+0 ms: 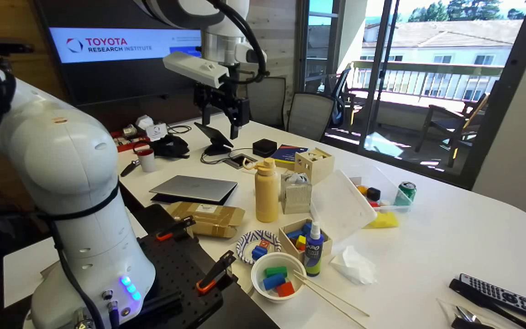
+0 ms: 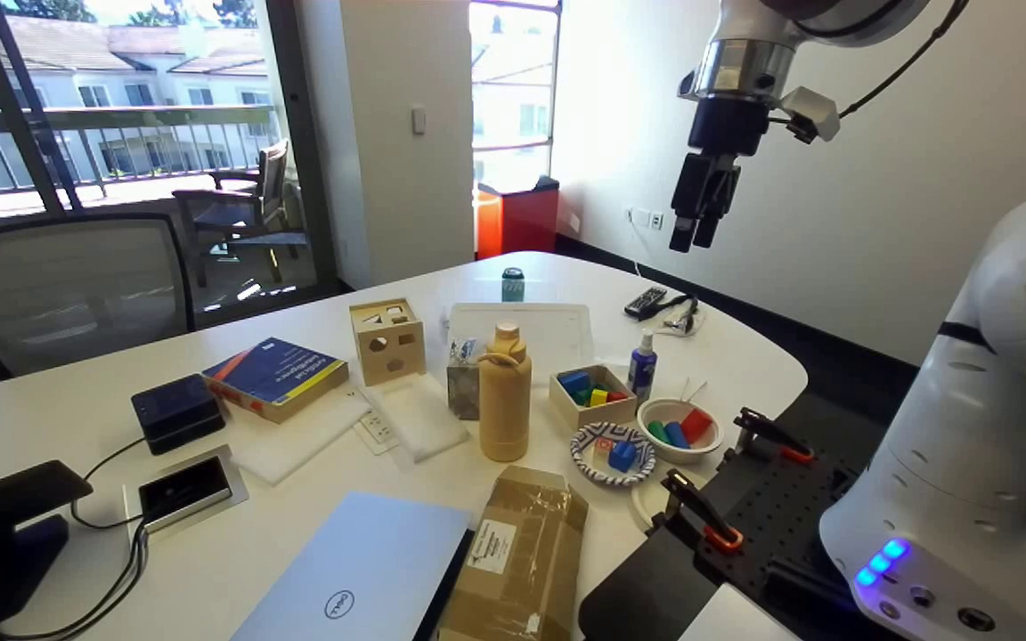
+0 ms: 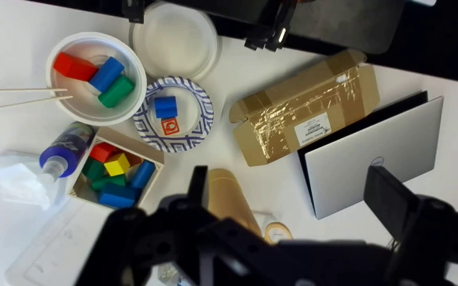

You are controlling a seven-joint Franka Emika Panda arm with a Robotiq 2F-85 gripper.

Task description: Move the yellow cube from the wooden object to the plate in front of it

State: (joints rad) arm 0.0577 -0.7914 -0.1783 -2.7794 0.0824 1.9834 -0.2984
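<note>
In wrist view, yellow cube sits in wooden box, crowded by other blocks, w/ plate just beside, then my pincer, wide & holding nothing, so I'm prob pre-grasp & next must shift over, line up on cube & lower.

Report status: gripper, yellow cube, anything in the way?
Gripper open, empty, above table. Yellow cube in wooden box, red block close beside. Plate partly taken: blue block, red-marked block.
</note>
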